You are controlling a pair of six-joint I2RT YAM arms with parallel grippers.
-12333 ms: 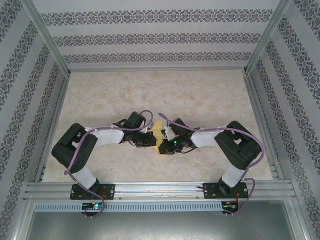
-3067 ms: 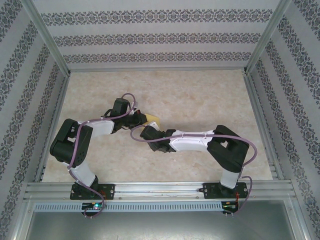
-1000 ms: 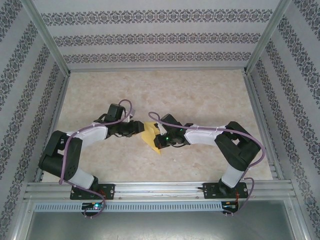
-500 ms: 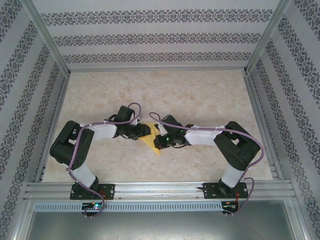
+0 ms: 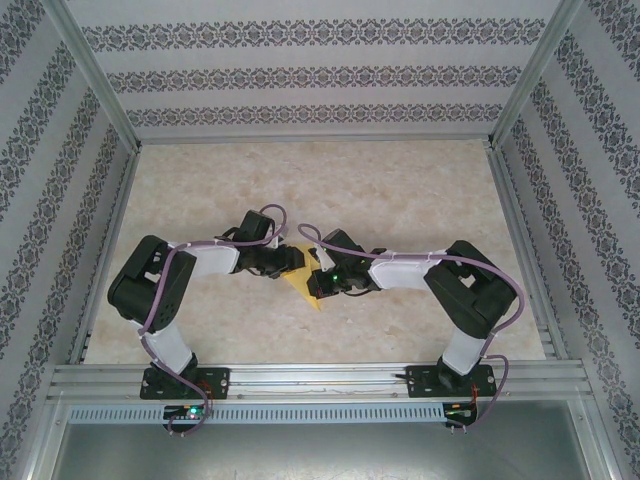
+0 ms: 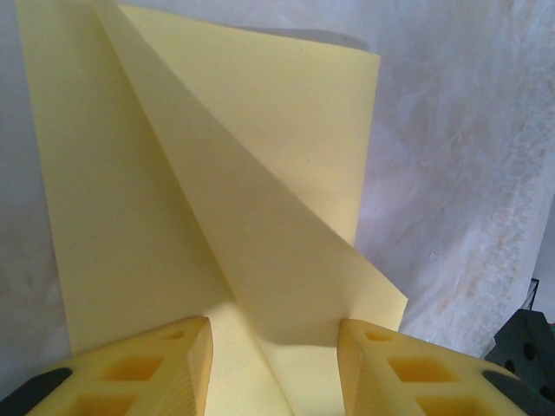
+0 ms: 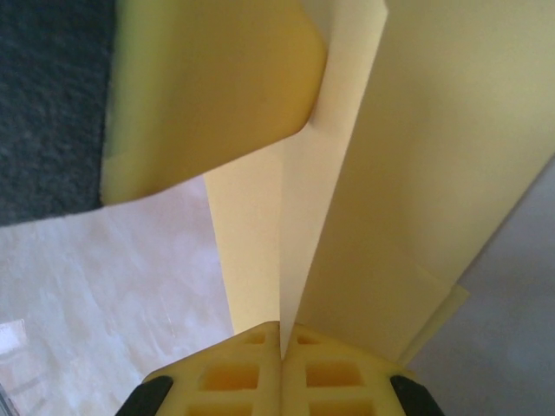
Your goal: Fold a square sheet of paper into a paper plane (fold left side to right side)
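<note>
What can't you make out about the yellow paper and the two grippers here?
Top view: the pale-yellow folded paper sheet is mostly covered by the left gripper and right gripper; its outline is hidden.
Left wrist view: the sheet's far edge is cut off by the frame's top.
Right wrist view: the sheet runs past the frame's top and right.

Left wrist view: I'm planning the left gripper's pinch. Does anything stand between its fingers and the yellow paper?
Nothing visible does. The yellow paper lies directly between the parted fingers of the left gripper.
</note>
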